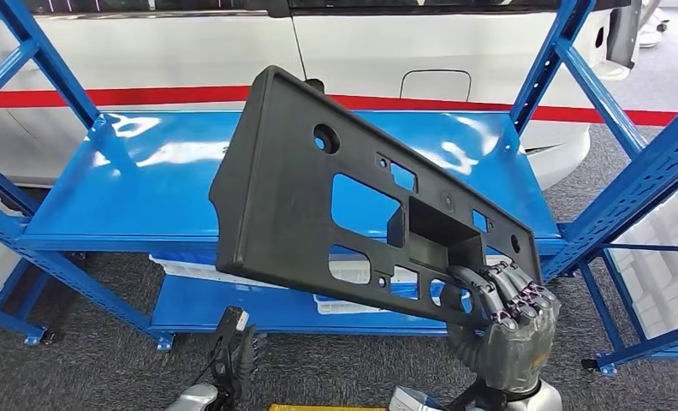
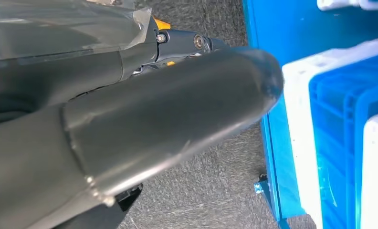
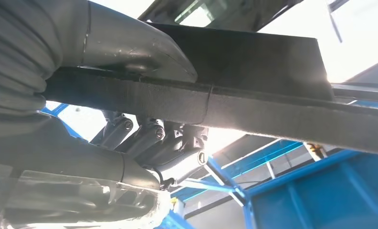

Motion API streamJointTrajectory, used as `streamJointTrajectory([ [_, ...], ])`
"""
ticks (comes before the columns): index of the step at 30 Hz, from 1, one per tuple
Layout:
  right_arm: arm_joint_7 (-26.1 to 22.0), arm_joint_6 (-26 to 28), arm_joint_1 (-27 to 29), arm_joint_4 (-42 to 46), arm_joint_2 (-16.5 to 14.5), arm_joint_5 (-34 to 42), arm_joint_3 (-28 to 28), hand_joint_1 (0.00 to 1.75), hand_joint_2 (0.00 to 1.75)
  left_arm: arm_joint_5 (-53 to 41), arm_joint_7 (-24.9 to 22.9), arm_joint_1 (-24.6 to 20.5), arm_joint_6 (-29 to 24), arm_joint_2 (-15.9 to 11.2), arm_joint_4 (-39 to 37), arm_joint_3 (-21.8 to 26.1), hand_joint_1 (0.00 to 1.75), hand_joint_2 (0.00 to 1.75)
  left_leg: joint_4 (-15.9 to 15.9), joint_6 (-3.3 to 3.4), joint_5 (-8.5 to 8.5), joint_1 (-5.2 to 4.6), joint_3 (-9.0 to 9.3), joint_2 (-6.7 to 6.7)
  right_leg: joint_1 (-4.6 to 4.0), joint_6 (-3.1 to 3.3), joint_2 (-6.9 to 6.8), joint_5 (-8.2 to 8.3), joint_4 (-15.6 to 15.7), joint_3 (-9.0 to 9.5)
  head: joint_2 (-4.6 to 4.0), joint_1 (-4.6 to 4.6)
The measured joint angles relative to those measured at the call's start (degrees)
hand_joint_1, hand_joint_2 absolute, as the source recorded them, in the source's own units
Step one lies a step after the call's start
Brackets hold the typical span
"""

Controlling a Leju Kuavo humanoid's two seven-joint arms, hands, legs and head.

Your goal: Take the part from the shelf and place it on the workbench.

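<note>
Part in right hand, tilted, lower edge between thumb and fingers

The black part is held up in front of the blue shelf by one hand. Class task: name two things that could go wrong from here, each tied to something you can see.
1. The right hand grips the black part only at its lower corner, so the long tilted panel could twist or slip out.
2. The part hangs between the blue shelf uprights; swinging it out could knock a post.
</note>
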State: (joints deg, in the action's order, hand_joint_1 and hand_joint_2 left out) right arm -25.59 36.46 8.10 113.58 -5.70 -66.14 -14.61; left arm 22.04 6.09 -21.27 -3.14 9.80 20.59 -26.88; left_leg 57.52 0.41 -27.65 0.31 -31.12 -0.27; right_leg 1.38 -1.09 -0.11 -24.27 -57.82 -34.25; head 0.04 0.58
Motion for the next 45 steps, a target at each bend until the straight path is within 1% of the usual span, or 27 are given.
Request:
streamJointTrajectory([
  [3,0.10,0.00,-0.09,-0.78,0.05,0.49,-0.77,1.75,1.75,-0.57,0.33,0.53,-0.02,-0.10,0.48,0.75,0.00,0.00,-0.70,1.61,1.31,-0.10,-0.44,0.16,-0.02,-0.83,-0.02,-0.53,-0.78,-0.97,0.00,-0.06],
  [4,0.17,0.00,-0.16,-1.01,0.11,0.66,-0.99,1.75,1.75,-0.78,0.44,0.64,0.01,-0.10,0.64,0.96,0.00,0.00,-1.00,2.16,1.84,-0.04,-0.72,0.24,-0.08,-0.68,-0.01,-1.96,-2.77,-1.97,0.00,-0.14],
  [7,0.91,0.00,-0.30,-1.90,0.46,0.75,-1.50,1.75,1.75,-1.48,0.56,1.32,0.05,-0.13,0.99,1.57,0.00,0.00,-1.08,2.93,2.86,-0.24,-2.01,0.38,-0.08,0.02,0.02,-7.93,-13.84,-6.08,0.00,-0.34],
  [8,1.35,0.00,-0.29,-2.26,0.62,0.72,-1.62,1.75,1.75,-1.81,0.56,1.65,0.05,-0.15,1.08,1.80,0.00,0.00,-1.06,2.97,3.16,-0.34,-2.42,0.40,-0.09,-0.18,0.02,-8.82,-16.10,-6.54,0.00,-0.35],
  [9,1.77,0.00,-0.27,-2.57,0.78,0.69,-1.74,1.75,1.75,-2.16,0.55,1.98,0.05,-0.16,1.17,2.09,0.00,0.00,-1.03,2.93,3.43,-0.43,-2.79,0.39,-0.11,-0.56,0.02,-8.73,-15.90,-5.69,0.00,-0.35],
  [11,2.22,0.00,-0.19,-3.03,1.03,0.70,-1.98,1.75,1.75,-2.76,0.53,2.44,0.05,-0.16,1.45,2.72,0.00,0.00,-0.91,2.69,3.88,-0.58,-3.32,0.30,-0.12,-1.27,0.01,-6.98,-9.52,-1.02,0.00,-0.38],
  [12,2.27,0.00,-0.14,-3.18,1.13,0.71,-2.13,1.75,1.75,-3.01,0.52,2.58,0.03,-0.16,1.64,3.06,0.00,0.00,-0.74,2.50,4.05,-0.71,-3.58,0.25,-0.16,-1.35,0.02,-6.10,-5.10,1.92,0.00,-0.40],
  [14,2.27,0.00,0.19,-3.39,1.27,0.66,-2.39,1.75,1.75,-3.32,0.52,2.74,-0.01,-0.17,1.97,3.68,0.00,0.00,-0.33,2.02,4.37,-0.93,-3.97,0.16,-0.46,-1.09,0.09,-5.06,-0.04,5.03,0.00,-0.37],
  [16,2.27,0.00,0.67,-3.56,1.38,0.23,-2.54,1.75,1.75,-3.45,0.51,3.02,-0.04,-0.20,2.31,4.26,0.00,0.00,-0.08,1.43,4.73,-1.00,-4.23,0.13,-0.69,-0.66,0.17,-4.66,0.40,4.81,0.00,-0.32],
  [18,2.23,0.00,0.98,-3.71,1.40,-0.25,-2.66,1.75,1.75,-3.66,0.51,3.38,-0.02,-0.39,2.61,4.82,0.00,0.00,0.82,0.76,3.87,-0.80,-4.80,0.06,-0.13,0.23,0.12,-4.11,0.60,4.49,0.00,-0.30],
  [19,2.22,0.00,1.06,-3.79,1.39,-0.33,-2.77,1.75,1.75,-3.81,0.50,3.55,0.01,-0.52,2.76,5.10,0.00,0.00,2.45,0.38,2.25,-0.64,-5.48,0.02,0.17,0.82,0.06,-3.68,0.69,4.25,0.00,-0.19],
  [21,2.27,0.00,1.10,-4.06,1.37,-0.35,-2.98,1.75,1.75,-4.25,0.49,3.88,0.17,-0.78,2.99,5.62,0.00,0.00,8.82,-0.47,-2.62,-0.21,-7.79,0.02,0.32,1.62,-0.06,-2.88,0.70,3.46,0.00,0.00],
  [23,2.56,0.00,1.09,-4.45,1.37,-0.65,-3.18,1.75,1.75,-4.65,0.45,4.30,0.45,-1.01,3.08,6.10,0.00,0.00,15.13,-1.24,-5.76,0.29,-9.49,0.05,0.29,1.63,-0.11,-2.17,0.65,2.42,0.00,0.04],
  [24,2.78,0.00,1.09,-4.64,1.38,-0.96,-3.26,1.75,1.75,-4.87,0.43,4.49,0.56,-1.07,3.09,6.42,0.00,0.00,15.82,-1.53,-5.78,0.56,-9.08,0.07,0.34,1.46,-0.11,-1.85,0.61,1.98,0.00,0.07],
  [25,3.00,0.00,1.09,-4.81,1.38,-1.35,-3.32,1.75,1.75,-5.04,0.41,4.62,0.63,-1.10,3.13,6.75,0.00,0.00,14.25,-1.76,-4.83,0.83,-7.54,0.09,0.42,1.24,-0.10,-1.56,0.57,1.61,0.00,0.07],
  [27,3.30,0.00,1.06,-4.99,1.37,-1.97,-3.34,1.75,1.75,-5.46,0.40,4.65,0.66,-1.10,3.37,7.39,0.00,0.00,6.83,-2.03,-2.13,1.32,-2.34,0.12,0.57,0.82,-0.10,-1.14,0.39,1.14,0.00,0.09],
  [29,3.40,0.00,0.91,-5.07,1.36,-2.15,-3.42,1.75,1.75,-5.83,0.39,4.58,0.74,-1.10,3.72,7.74,0.00,0.00,1.15,-1.72,-0.94,1.30,1.31,-0.05,0.37,0.26,-0.16,-0.71,0.23,0.81,0.00,-0.03],
  [31,3.43,0.00,0.63,-5.16,1.36,-2.11,-3.65,1.75,1.75,-6.18,0.33,4.57,0.89,-1.14,3.90,8.06,0.00,0.00,-0.01,-0.86,-0.94,0.87,1.62,-0.21,0.14,-0.60,-0.21,-0.13,0.31,0.58,0.00,-0.25],
  [33,3.43,0.00,0.53,-5.28,1.39,-2.00,-3.87,1.75,1.75,-6.48,0.22,4.56,1.14,-1.13,3.94,8.40,0.00,0.00,-0.50,0.42,-0.20,0.70,1.12,-0.03,0.08,-1.41,-0.19,-0.03,0.13,0.07,0.00,-0.36],
  [34,3.43,0.00,0.52,-5.32,1.42,-1.90,-3.92,1.75,1.75,-6.57,0.17,4.54,1.27,-1.11,3.97,8.51,0.00,0.00,-0.75,1.09,0.36,0.64,0.79,0.08,0.06,-1.42,-0.17,-0.95,-0.96,-0.64,0.00,-0.46],
  [36,3.43,0.00,0.47,-5.44,1.50,-1.70,-3.96,1.75,1.75,-6.71,0.14,4.57,1.40,-1.10,4.02,8.70,0.00,0.00,-1.02,2.15,1.42,0.47,-0.18,0.31,0.17,-0.64,-0.11,-4.90,-6.89,-3.25,0.00,-0.64],
  [38,3.43,0.00,0.48,-5.62,1.60,-1.54,-3.97,1.75,1.75,-6.88,0.12,4.72,1.44,-1.10,4.02,8.89,0.00,0.00,-0.97,2.60,2.28,0.22,-1.38,0.41,0.06,-0.21,-0.07,-8.54,-14.32,-5.67,0.00,-0.82],
  [39,3.43,0.00,0.52,-5.71,1.64,-1.45,-3.97,1.75,1.75,-6.98,0.12,4.79,1.46,-1.10,4.02,8.98,0.00,0.00,-0.94,2.65,2.67,0.11,-1.93,0.45,0.01,-0.39,-0.06,-9.17,-16.07,-5.81,0.00,-0.85],
  [40,3.43,0.00,0.54,-5.78,1.68,-1.36,-3.96,1.75,1.75,-7.04,0.11,4.84,1.46,-1.10,4.02,9.09,0.00,0.00,-0.92,2.61,3.05,0.01,-2.41,0.45,-0.04,-0.74,-0.05,-8.87,-15.47,-4.71,0.00,-0.89],
  [42,3.43,0.00,0.52,-5.85,1.70,-1.27,-3.96,1.75,1.75,-7.09,0.11,4.88,1.48,-1.10,4.03,9.34,0.00,0.00,-0.84,2.35,3.71,-0.10,-3.13,0.41,-0.07,-1.35,-0.07,-6.95,-8.29,0.54,0.00,-0.91],
  [44,3.39,0.00,0.52,-5.85,1.69,-1.23,-3.95,1.75,1.75,-7.12,0.10,4.87,1.48,-1.09,4.11,9.59,0.00,0.00,-0.62,1.84,4.30,-0.33,-3.69,0.37,-0.39,-1.28,0.01,-5.53,-0.82,5.37,0.00,-0.88],
  [45,3.36,0.00,0.56,-5.84,1.69,-1.19,-3.94,1.75,1.75,-7.19,0.09,4.87,1.49,-1.07,4.16,9.70,0.00,0.00,-0.45,1.57,4.56,-0.45,-3.90,0.36,-0.58,-1.07,0.08,-5.30,0.92,6.20,0.00,-0.90],
])
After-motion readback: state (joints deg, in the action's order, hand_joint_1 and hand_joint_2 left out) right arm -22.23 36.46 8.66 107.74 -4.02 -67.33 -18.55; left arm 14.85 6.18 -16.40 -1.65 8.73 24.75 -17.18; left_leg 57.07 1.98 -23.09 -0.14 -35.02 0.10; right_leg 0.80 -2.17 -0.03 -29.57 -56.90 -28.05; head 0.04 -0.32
